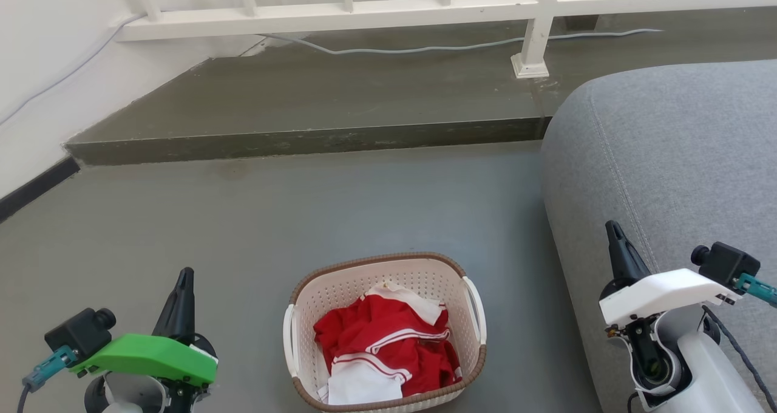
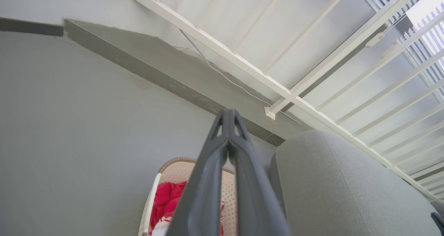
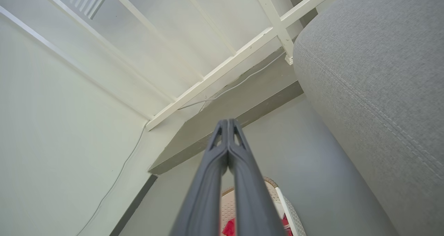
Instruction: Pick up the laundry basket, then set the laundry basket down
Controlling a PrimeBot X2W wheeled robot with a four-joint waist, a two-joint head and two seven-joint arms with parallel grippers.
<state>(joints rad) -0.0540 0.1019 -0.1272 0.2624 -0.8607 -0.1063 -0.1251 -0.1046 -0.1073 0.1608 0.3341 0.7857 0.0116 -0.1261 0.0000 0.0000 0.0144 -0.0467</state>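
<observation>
The laundry basket (image 1: 425, 279), cream-white and perforated with a brown woven-look rim, stands on the grey floor at the bottom centre of the head view, with red and white clothes (image 1: 382, 346) inside. My left gripper (image 1: 184, 274) is shut and empty, well to the basket's left. My right gripper (image 1: 612, 226) is shut and empty to the basket's right, in front of the sofa. In the left wrist view the shut fingers (image 2: 228, 115) point above the basket (image 2: 173, 170). In the right wrist view the shut fingers (image 3: 227, 123) hide much of the basket (image 3: 281, 201).
A grey sofa (image 1: 680, 158) fills the right side, close to the basket. Beyond it a raised dark step (image 1: 303, 139) runs across, with a white railing (image 1: 425, 6) and a grey cable (image 1: 455, 47) on it. A white wall (image 1: 42, 67) stands at the left.
</observation>
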